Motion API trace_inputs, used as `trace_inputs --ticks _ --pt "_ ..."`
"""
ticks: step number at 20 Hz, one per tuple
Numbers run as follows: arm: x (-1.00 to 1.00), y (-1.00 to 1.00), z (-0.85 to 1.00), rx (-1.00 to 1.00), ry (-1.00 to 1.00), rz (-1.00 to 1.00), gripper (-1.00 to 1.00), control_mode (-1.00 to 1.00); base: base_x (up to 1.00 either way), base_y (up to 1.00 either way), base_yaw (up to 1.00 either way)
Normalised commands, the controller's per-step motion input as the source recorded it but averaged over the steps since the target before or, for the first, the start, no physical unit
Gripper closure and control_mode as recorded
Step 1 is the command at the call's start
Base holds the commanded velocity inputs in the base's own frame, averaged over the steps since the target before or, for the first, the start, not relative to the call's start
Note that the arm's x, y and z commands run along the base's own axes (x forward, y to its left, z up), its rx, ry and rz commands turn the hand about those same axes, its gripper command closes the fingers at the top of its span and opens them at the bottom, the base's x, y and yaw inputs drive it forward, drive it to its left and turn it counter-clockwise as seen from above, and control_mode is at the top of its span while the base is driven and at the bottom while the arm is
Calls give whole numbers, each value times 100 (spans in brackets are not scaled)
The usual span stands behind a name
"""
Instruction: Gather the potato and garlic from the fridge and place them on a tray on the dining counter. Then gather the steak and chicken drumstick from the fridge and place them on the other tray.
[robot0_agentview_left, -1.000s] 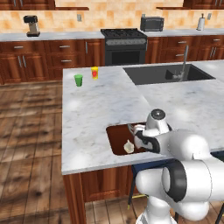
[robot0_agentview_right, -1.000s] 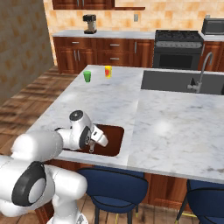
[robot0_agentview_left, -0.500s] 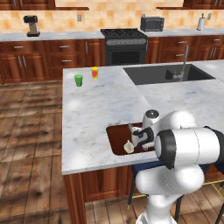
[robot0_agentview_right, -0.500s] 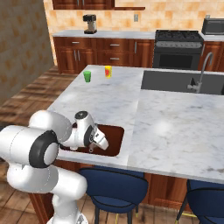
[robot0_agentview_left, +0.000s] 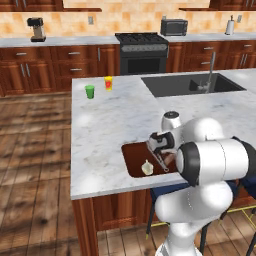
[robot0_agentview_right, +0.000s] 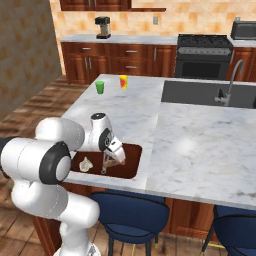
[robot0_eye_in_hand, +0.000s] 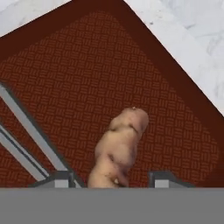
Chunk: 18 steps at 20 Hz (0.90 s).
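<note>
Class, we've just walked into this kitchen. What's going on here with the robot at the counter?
The robot arm is reaching down over a red-brown tray on the dining counter. Its claw is open around a tan, lumpy item, probably the potato, which is lying on the tray. The garlic also sits on that tray, a little apart from the claw.

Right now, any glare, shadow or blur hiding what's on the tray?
Left base view: even light, soft render, garlic plain on the tray, arm blocks the tray's right part. Right base view: faint sheen on the counter, none on the tray. Hand view: sharp weave, a pale lump between the jaws, its lower end cut off.
</note>
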Motion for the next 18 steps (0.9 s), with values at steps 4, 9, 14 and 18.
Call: trace_inputs --ticks 4,9,14,18 --pt "-21 0 83 0 0 -7 -100 -100 0 0 0" --pt "-69 0 59 0 -3 0 -100 -100 0 0 0" --pt "-100 11 26 -1 -29 17 -100 -100 0 0 0" --pt "-89 20 78 0 -50 26 -100 -100 0 0 0"
